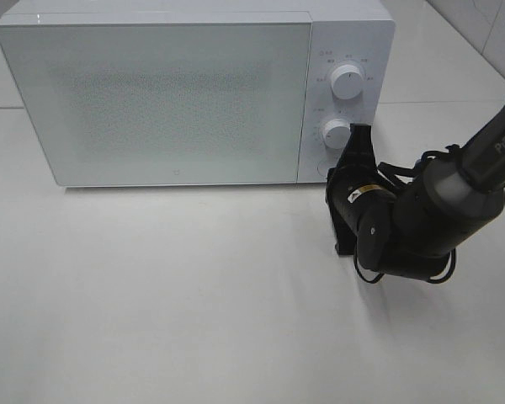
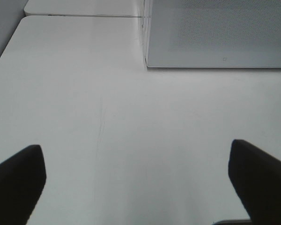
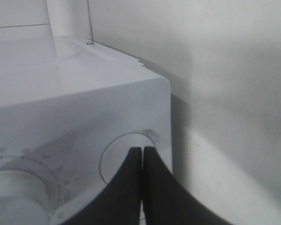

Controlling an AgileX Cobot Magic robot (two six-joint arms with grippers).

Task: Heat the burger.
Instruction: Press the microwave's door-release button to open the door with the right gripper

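So, microwave [image 1: 177,93]: just one, a white boxy thing with rounded corners, sitting on the table.
Door [image 1: 151,97]: one, shut, flat and glossy with a fine speckled, frosted look.
Knobs: two, round and white, stacked on the panel right of the door, upper [image 1: 347,82] and lower [image 1: 336,133].
Round button [image 3: 114,161]: one, a smooth flat disc at the panel's bottom corner.
Table [image 1: 151,295]: one, plain matte white.
Right gripper [image 3: 143,152]: black fingers pressed tight together with nothing between them, tips right at the round button. Can't tell if they actually touch it.
Left gripper [image 2: 135,147]: black fingers spread wide apart, holding nothing, above bare table near the microwave's front corner.
Burger: not visible in any view, and the frosted door hides the inside, so can't tell where it is.
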